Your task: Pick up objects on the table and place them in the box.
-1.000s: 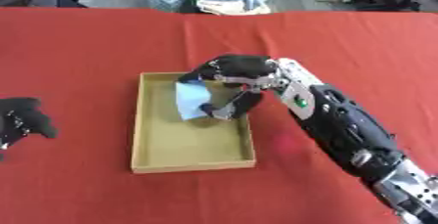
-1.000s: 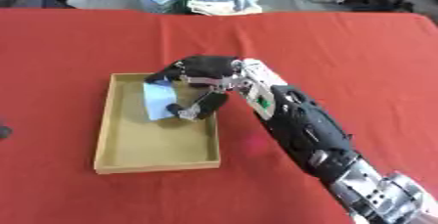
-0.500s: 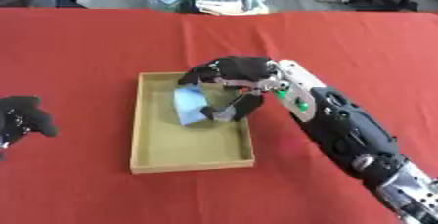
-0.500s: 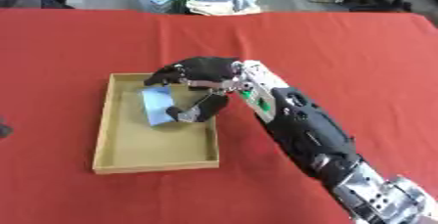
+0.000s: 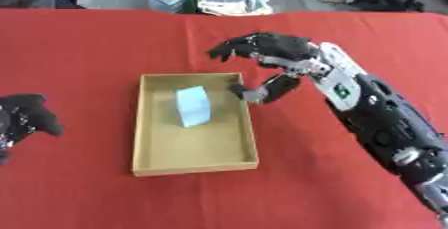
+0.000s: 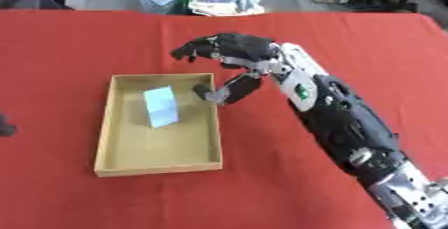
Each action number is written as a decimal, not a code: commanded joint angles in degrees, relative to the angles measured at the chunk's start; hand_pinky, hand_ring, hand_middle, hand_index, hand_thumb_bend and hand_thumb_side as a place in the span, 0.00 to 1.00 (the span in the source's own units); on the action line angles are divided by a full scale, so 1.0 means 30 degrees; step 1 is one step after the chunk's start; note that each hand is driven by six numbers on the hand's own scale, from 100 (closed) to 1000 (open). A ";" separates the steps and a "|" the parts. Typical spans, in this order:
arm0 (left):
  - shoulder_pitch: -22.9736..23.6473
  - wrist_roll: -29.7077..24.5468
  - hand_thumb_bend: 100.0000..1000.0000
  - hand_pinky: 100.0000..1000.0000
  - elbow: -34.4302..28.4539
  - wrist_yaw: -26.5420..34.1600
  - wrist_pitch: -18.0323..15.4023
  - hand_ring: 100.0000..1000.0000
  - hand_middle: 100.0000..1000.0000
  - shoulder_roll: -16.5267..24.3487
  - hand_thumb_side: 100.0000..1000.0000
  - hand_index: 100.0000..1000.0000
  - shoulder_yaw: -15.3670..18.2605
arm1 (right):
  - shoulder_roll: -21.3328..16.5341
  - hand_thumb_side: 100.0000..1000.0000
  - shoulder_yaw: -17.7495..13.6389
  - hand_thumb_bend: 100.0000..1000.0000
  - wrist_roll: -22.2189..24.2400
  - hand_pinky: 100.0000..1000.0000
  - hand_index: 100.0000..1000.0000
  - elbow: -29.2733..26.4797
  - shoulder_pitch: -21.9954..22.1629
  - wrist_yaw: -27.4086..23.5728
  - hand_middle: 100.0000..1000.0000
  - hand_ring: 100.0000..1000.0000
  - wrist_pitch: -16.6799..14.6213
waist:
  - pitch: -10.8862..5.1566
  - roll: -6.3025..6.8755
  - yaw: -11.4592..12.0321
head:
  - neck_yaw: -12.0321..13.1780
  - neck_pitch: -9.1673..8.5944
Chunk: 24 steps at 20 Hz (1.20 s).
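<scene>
Right hand (image 5: 267, 55) spread open above box (image 5: 194, 163) rim.

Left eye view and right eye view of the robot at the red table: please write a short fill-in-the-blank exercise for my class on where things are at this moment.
1. The pale blue block lies inside the ____.
2. The right hand hangs above the box's far right corner with its fingers spread, holding ____.
3. The left hand rests near the table's ____ edge.
4. The tablecloth is ____.

Missing words: box; nothing; left; red
</scene>
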 commanded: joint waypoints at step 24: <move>0.0178 0.0829 0.00 0.68 -0.0028 -0.0917 0.0054 0.58 0.59 0.0194 0.81 0.79 0.0818 | 0.2148 0.51 -0.6498 0.00 0.0549 0.73 0.97 -1.2080 0.9767 -1.1199 0.68 0.67 0.5230 | 0.0107 0.0438 -0.2626 | 0.4285 0.0860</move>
